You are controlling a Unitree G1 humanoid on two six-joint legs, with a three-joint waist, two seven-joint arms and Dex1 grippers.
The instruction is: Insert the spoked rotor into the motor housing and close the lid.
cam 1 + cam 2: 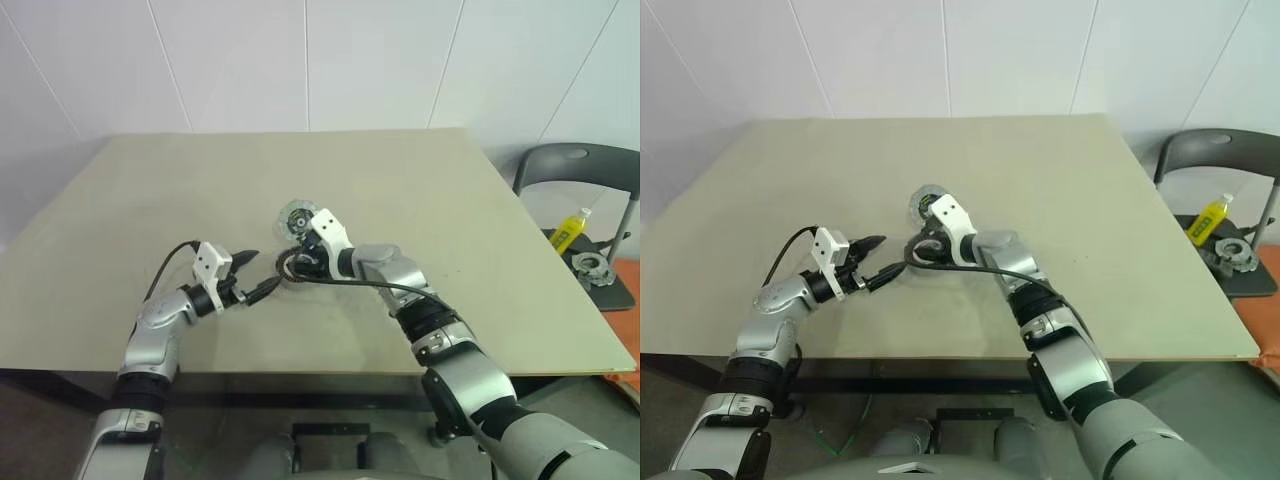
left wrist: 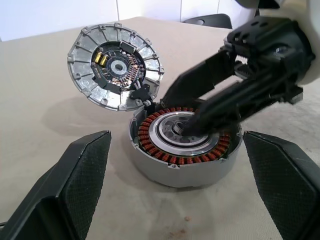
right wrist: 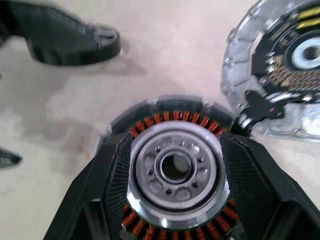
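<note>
Rotor seating is looking done: the spoked rotor [image 3: 175, 142] is sitting inside the copper ring of windings in the motor housing [image 2: 175, 170], flat and centred, its axis pointing straight up from the table [image 1: 450, 200]. The right gripper [image 1: 297, 263] is reaching down over the housing and straddling the rotor's rim. Whether it is pinching the rotor or letting go, I cannot tell.

The left gripper [image 1: 262, 273] is hovering level just beside the housing, spread wide and holding nothing.

The lid [image 2: 115, 67], a ribbed silver disc with a circuit board inside, is standing swung open on 1 hinge [image 2: 145, 95] at the housing's far edge. It is tilting away from both arms. Closing it will likely mean folding it toward the robot over that hinge, and the right arm is nearer to it.

No brand, label or writing is showing legibly on any part.
</note>
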